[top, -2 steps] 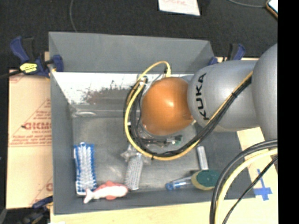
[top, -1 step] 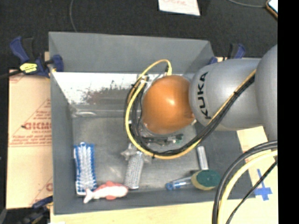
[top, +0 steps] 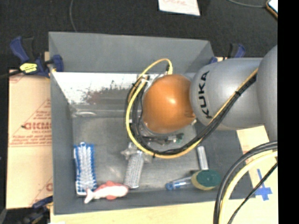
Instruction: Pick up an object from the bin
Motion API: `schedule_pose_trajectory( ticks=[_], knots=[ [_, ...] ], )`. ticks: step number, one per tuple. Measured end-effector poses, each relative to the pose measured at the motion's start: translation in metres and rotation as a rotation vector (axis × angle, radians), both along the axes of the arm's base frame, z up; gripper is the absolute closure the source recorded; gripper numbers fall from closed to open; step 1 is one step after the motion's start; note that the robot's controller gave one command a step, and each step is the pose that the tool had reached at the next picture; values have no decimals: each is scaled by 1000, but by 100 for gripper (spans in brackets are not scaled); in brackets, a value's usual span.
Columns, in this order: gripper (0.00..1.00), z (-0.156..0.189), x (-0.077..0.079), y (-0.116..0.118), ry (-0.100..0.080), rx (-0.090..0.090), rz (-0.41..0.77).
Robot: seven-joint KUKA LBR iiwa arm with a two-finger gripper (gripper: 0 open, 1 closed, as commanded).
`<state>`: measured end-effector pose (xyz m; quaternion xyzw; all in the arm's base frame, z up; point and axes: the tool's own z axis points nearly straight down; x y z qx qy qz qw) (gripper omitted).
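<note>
1. The arm (top: 233,94) is seen reaching into the bin (top: 60,125) from the right, with its orange cover (top: 166,101) over the middle of the bin floor and yellow and black cables looped round it.
2. The gripper (top: 134,151) is glimpsed below the lower left edge of the cover; whether it is spread or closed cannot be told.
3. A grey ribbed bar (top: 133,171) is found right by the gripper, at the middle of the floor, its upper end at the gripper and its length running down toward the near wall. Contact between them cannot be made out.
4. A blue brush (top: 84,167) is laid along the left wall.
5. A pink and white fish toy (top: 106,191) is placed at the near wall, between the brush and the bar's lower end.
6. A silver cylinder (top: 202,157), a green disc (top: 208,179) and a clear blue tube (top: 178,185) are gathered at the near right.
</note>
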<state>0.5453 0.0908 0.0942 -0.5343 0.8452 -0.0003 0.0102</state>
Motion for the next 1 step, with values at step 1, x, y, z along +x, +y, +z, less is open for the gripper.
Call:
schedule_pose_trajectory(
  ticks=[1],
  knots=[
    [100, 30, 0, -1, 2, 0, -2]
  ],
)
